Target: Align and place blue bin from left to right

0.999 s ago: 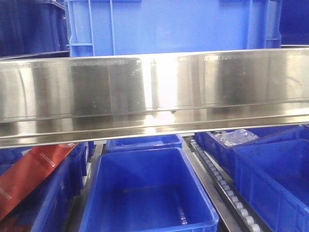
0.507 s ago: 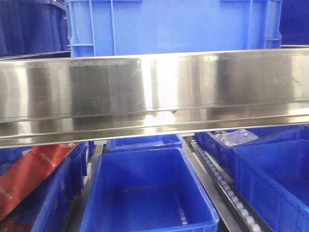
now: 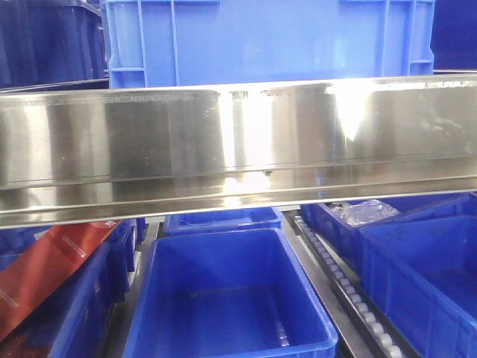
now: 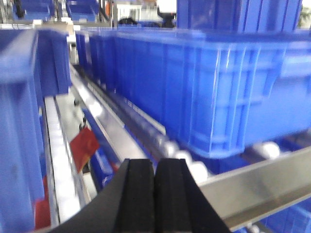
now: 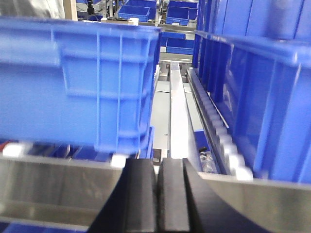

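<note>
The blue bin (image 3: 268, 41) stands on the upper level of the rack, just behind the steel rail (image 3: 238, 142) at its front edge, resting on white rollers (image 4: 187, 158). The left gripper (image 4: 154, 194) and the right gripper (image 5: 159, 194) both have their black fingers pressed together with nothing between them, near the rail. Below, an empty lower bin (image 3: 231, 298) sits at the middle of the lower level.

One blue bin (image 3: 268, 41) on upper level behind steel rail (image 3: 238, 142). Five blue bins visible below rail. One red package (image 3: 45, 268). One roller track (image 3: 350, 291).
</note>
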